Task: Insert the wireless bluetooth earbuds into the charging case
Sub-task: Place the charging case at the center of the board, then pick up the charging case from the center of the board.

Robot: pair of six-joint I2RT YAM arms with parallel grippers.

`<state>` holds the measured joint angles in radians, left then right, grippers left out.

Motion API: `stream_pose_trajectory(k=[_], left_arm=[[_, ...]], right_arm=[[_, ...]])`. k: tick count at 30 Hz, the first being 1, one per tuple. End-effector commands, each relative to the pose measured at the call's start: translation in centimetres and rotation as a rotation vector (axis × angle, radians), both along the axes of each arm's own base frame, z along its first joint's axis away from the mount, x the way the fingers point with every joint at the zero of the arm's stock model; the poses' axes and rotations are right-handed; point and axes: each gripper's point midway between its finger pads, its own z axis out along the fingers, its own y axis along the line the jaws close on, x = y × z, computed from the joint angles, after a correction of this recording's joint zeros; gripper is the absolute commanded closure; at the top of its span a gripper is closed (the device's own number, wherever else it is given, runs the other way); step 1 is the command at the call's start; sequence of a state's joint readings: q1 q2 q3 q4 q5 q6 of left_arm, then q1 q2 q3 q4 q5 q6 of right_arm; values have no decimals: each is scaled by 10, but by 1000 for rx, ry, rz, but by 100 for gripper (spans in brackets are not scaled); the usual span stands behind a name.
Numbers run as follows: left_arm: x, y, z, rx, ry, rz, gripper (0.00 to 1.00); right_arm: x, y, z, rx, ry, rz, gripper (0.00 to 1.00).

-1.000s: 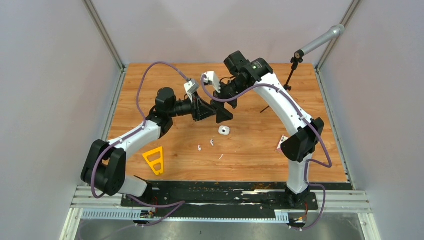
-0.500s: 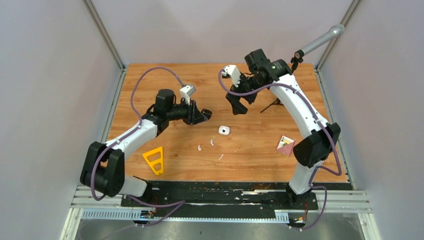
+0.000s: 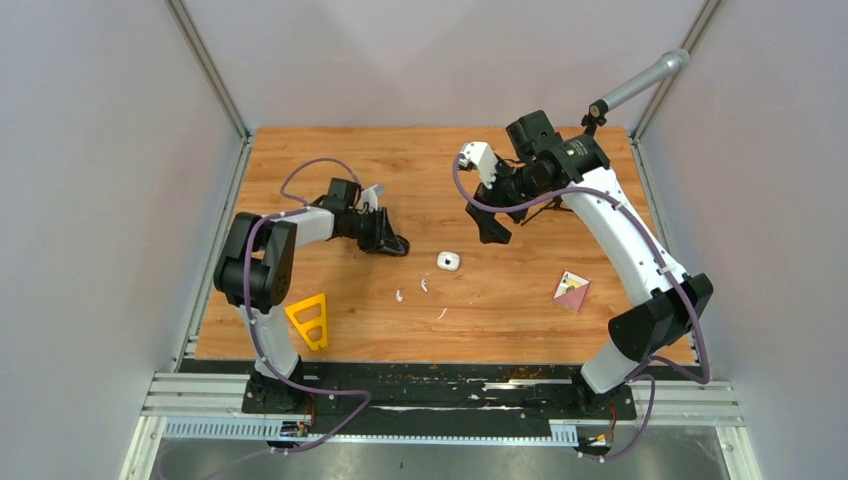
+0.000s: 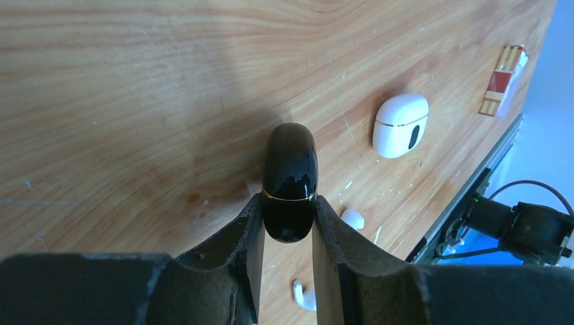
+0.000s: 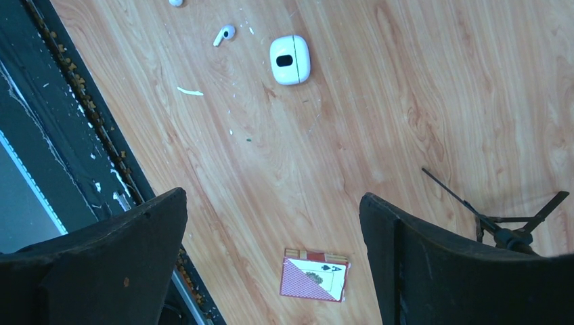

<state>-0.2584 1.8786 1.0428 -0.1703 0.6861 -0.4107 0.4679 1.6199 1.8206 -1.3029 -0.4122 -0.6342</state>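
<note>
Wooden bench [image 3: 300, 160]: a closed white charging case [image 3: 448, 262] is laid at centre, with two white earbuds [image 3: 424, 285] just near-left of it. A black charging case [image 4: 290, 162] is clamped in the left end effector [image 3: 392, 243], left of centre. The right end effector [image 5: 271, 200] is held wide apart, with nothing gripped.

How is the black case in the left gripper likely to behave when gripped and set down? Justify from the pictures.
The black case looks glossy and rounded, so it may slip in the left gripper, which pinches only one end. It looks rigid, so it probably will not deform. Set down on its curved shell, it could rock or slide on the table.
</note>
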Motion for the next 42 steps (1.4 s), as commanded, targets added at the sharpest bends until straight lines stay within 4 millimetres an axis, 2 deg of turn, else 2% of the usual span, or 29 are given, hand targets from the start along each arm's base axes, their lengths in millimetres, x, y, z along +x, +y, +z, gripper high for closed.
stream_pose_trajectory(k=[1,4,5,12,15,17,20,22,23,24,25,27,30,32,36,39,42], left_arm=[[11,-1,9,27,33,45,62],[11,12,6,116,36,75,44],[12,16,7,137,34,80,41],[5,32,20,180,10,57,34],[0,54,28,245,-4,60,33],[7,74,47,290,-104,121,33],[22,87,107,276,-359,202,31],[26,85,163,220,-569,232,27],[27,85,181,200,-637,248,23],[27,85,195,187,-683,258,16],[27,86,205,187,-707,266,2],[24,88,216,191,-722,269,0],[13,86,224,188,-755,227,0],[8,88,217,201,-747,215,0],[0,88,197,190,-677,206,0],[-12,74,200,103,-686,140,0],[-14,72,199,91,-673,140,0]], right_arm=[[1,-6,9,-1,-47,-12,2],[4,-7,9,-6,-55,-12,1],[5,-7,7,-11,-53,-11,1],[16,4,8,70,18,6,2],[17,14,6,115,-17,117,15],[16,21,-7,134,-121,241,16],[30,38,-19,194,-318,197,12],[28,48,-49,216,-282,149,12],[30,54,-60,209,-258,136,15],[29,61,-75,198,-188,105,19],[21,69,-89,179,-122,146,25],[9,81,-116,117,-107,212,28],[18,87,-143,-11,-154,190,26],[31,84,-162,-78,-106,113,28],[46,85,-174,-130,-116,104,28],[46,85,-185,-159,-100,140,27],[49,82,-194,-185,-100,130,25]])
